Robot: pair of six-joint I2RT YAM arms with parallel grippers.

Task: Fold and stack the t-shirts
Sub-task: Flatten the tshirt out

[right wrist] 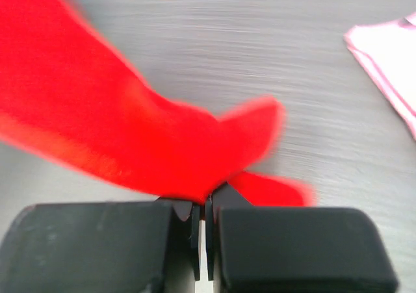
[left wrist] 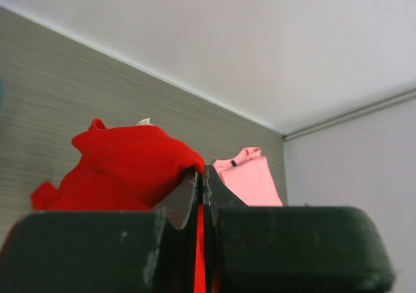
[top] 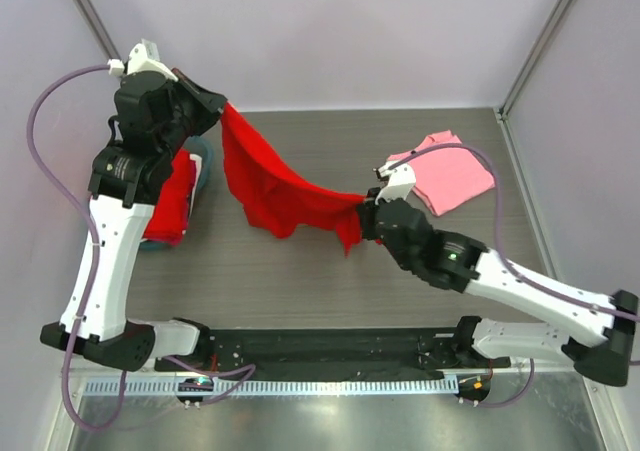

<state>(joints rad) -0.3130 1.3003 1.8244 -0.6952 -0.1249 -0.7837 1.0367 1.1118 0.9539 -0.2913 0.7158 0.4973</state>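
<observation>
A bright red t-shirt (top: 270, 186) hangs stretched in the air between my two grippers. My left gripper (top: 222, 106) is shut on its upper left edge, held high at the back left; the cloth bunches at the jaws in the left wrist view (left wrist: 130, 166). My right gripper (top: 366, 214) is shut on its lower right corner near the table's middle; the right wrist view shows the red cloth (right wrist: 143, 143) blurred above the jaws. A folded light pink t-shirt (top: 447, 171) lies flat at the back right and also shows in the left wrist view (left wrist: 250, 179).
A teal basin (top: 200, 171) at the left holds more red cloth (top: 172, 201), partly hidden by my left arm. Pale walls close the back and sides. A black rail (top: 320, 351) runs along the near edge.
</observation>
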